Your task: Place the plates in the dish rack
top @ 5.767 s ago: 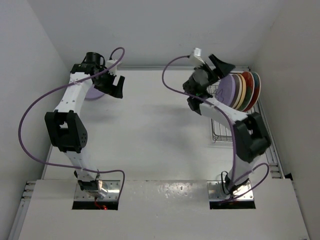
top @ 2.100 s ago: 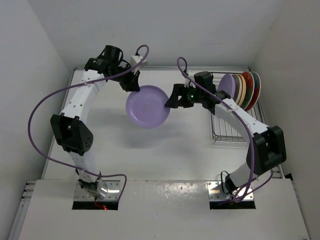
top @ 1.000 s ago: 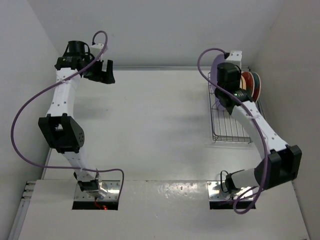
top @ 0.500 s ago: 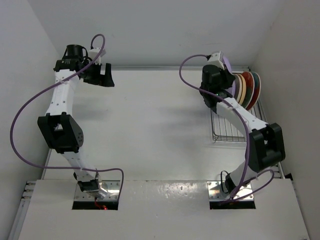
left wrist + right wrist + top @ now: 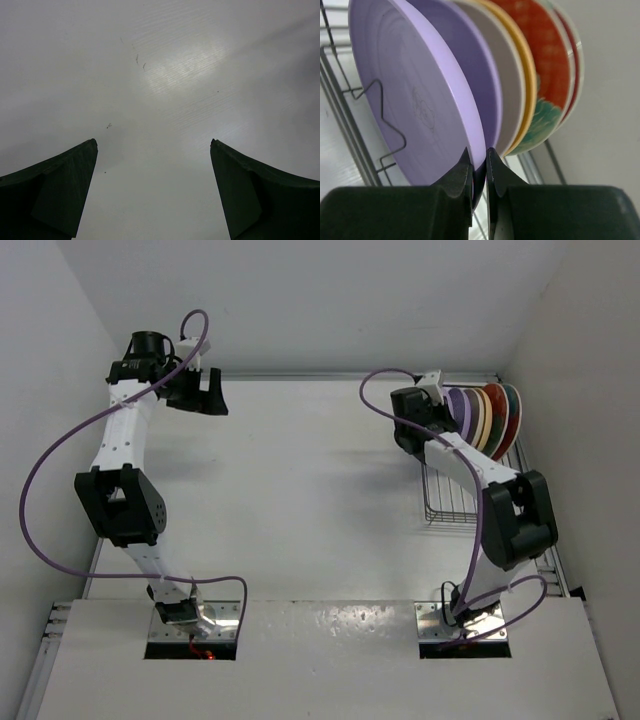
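Observation:
Several plates stand on edge in the dish rack point(image 5: 445, 495) at the right rear: red floral point(image 5: 508, 415), yellow-orange point(image 5: 484, 418) and lilac point(image 5: 462, 412). My right gripper point(image 5: 441, 408) is shut on the upper rim of the nearest lilac plate point(image 5: 415, 100), which stands upright against a wire prong point(image 5: 390, 125). In the right wrist view the gripper point(image 5: 477, 150) pinches that rim. Behind it stand a second lilac plate point(image 5: 482, 75), the yellow-orange one point(image 5: 529, 75) and the red floral plates point(image 5: 551, 60). My left gripper point(image 5: 205, 395) hangs open over bare table at the rear left, fingers point(image 5: 60, 190) wide apart.
The rack's near half point(image 5: 440, 505) holds no plates. White walls close the table at the back and both sides; the rack sits tight against the right wall point(image 5: 560, 440). A metal rail point(image 5: 540, 530) runs along the table's right edge.

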`<control>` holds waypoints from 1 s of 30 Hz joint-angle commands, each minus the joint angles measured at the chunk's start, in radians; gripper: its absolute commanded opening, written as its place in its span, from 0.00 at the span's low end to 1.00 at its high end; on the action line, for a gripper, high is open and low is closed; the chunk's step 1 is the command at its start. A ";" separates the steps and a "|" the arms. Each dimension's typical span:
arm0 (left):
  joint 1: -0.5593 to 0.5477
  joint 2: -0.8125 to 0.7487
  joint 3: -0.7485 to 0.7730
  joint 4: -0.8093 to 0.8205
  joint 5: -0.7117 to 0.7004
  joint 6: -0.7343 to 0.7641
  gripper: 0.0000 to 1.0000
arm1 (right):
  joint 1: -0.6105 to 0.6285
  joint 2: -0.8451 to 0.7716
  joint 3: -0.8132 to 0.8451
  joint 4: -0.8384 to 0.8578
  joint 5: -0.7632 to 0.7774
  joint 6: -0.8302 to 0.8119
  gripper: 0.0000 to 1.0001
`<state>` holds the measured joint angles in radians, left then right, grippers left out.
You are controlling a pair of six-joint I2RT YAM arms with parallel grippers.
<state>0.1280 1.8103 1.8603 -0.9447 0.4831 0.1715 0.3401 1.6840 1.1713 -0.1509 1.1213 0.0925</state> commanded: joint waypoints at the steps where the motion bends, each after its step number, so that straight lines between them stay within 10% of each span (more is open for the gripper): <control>1: 0.013 -0.052 -0.001 0.014 0.025 -0.004 1.00 | -0.004 0.029 0.054 -0.161 -0.072 0.145 0.00; 6: 0.013 -0.052 -0.010 0.014 0.034 -0.004 1.00 | -0.023 0.034 0.139 -0.279 -0.123 0.242 0.45; 19: 0.022 -0.071 -0.010 0.014 0.022 0.005 1.00 | -0.078 -0.341 0.146 -0.306 -0.465 0.196 1.00; 23: 0.022 -0.092 -0.033 0.014 -0.003 0.023 1.00 | -0.168 -0.555 -0.054 -0.271 -0.762 0.233 1.00; 30: 0.022 -0.123 -0.131 0.014 -0.073 0.054 1.00 | -0.256 -0.947 -0.357 -0.240 -0.785 0.311 1.00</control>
<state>0.1387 1.7439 1.7710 -0.9352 0.4438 0.2020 0.0910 0.7670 0.8944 -0.3912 0.4099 0.3382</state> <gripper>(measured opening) 0.997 0.996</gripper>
